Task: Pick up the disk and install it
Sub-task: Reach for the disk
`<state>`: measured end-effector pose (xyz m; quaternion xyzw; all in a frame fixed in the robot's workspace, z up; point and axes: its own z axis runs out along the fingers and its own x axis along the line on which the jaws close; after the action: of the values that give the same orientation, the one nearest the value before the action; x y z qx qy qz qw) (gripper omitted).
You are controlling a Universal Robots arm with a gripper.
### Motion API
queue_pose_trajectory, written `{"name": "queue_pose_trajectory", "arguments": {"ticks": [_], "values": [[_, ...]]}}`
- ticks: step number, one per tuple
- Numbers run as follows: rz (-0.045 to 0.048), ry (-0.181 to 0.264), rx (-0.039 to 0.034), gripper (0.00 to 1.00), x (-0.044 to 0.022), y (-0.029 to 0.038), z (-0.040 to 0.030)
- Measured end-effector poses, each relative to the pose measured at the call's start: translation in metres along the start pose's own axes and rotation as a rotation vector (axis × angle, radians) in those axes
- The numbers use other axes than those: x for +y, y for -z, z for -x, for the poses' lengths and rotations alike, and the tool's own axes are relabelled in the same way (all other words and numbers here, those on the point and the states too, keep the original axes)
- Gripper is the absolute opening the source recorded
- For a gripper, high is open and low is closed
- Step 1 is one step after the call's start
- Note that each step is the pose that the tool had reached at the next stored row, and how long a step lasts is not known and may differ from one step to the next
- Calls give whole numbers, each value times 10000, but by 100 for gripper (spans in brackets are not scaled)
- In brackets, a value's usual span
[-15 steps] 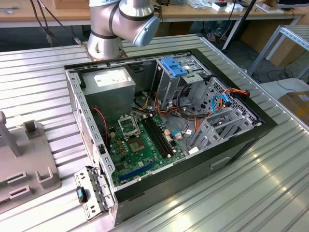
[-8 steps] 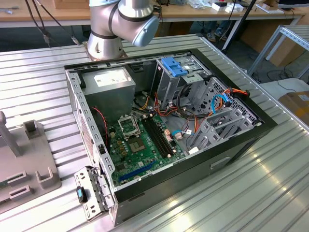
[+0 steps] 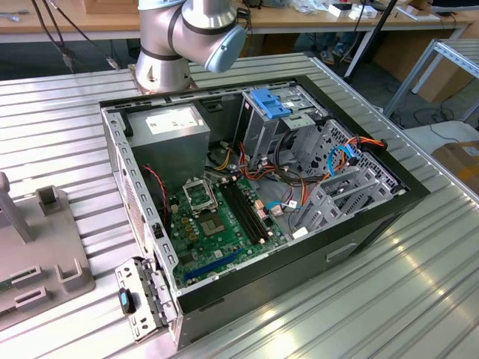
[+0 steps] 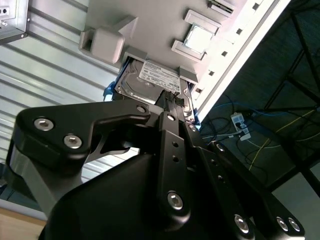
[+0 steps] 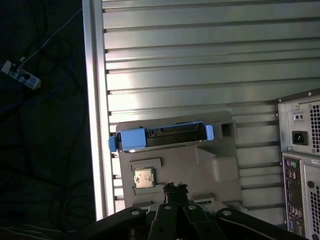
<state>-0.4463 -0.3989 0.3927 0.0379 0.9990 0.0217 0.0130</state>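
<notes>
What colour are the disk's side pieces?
Bright blue, on the disk, best in the first wrist view.

We're over a ribbed metal table [image 3: 419, 284], light glaring off it, a wooden bench [image 3: 75, 22] behind, a metal frame [image 3: 449, 56] and cardboard box [image 3: 460, 161] at the exterior view's right, and cables [image 3: 428, 117] and a power strip [image 5: 20, 74] down on the dark floor [image 5: 45, 150].

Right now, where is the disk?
In both wrist views, the disk sits in the grey holder, beside the chip, near the edge of the table.
</notes>
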Motion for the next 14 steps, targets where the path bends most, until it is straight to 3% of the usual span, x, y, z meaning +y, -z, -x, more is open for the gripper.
{"name": "queue_pose_trajectory", "arguments": {"ticks": [14], "values": [[0, 0, -1, 11, 30, -2, -4]]}}
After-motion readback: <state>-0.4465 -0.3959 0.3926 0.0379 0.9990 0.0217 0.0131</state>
